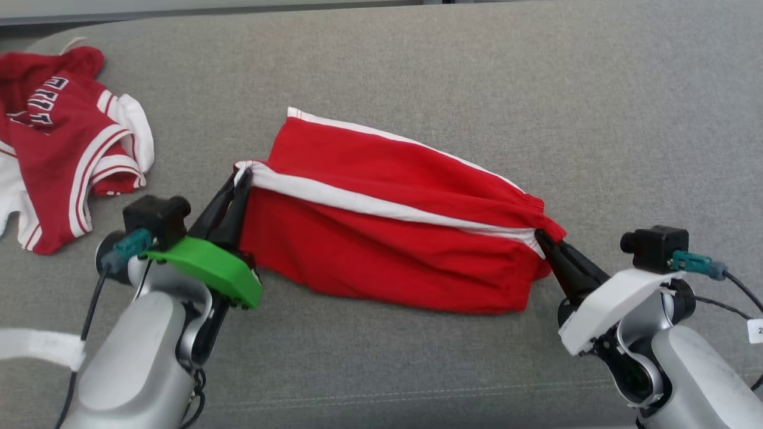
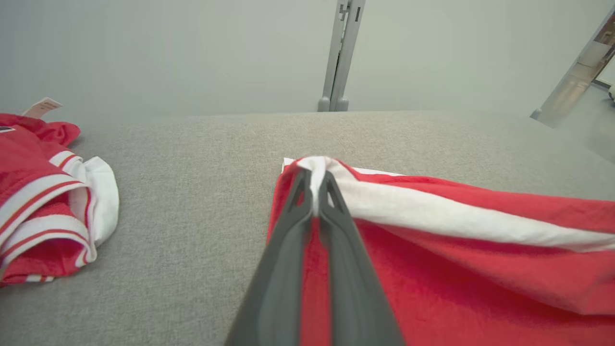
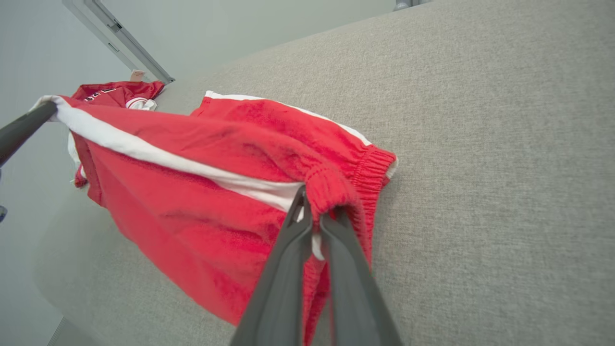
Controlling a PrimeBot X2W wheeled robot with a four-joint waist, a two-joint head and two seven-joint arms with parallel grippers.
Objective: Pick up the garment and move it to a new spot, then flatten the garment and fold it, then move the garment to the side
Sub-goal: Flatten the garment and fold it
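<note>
The garment [image 1: 387, 238] is a pair of red shorts with a white side stripe, stretched between both grippers over the grey cushion. My left gripper [image 1: 240, 179] is shut on the hem end of the stripe, seen up close as the left gripper [image 2: 314, 180] pinching white fabric of the garment [image 2: 456, 269]. My right gripper [image 1: 542, 237] is shut on the elastic waistband end; in the right wrist view the right gripper [image 3: 317, 206] bites the bunched waistband of the garment [image 3: 192, 192]. The lower part of the cloth hangs and rests on the cushion.
A second garment, a red and white jersey [image 1: 65, 143], lies crumpled at the far left of the grey cushion [image 1: 536, 89]; it also appears as the jersey [image 2: 43, 202]. The cushion's front seam [image 1: 381, 396] runs near my arms. A wall stands beyond the far edge.
</note>
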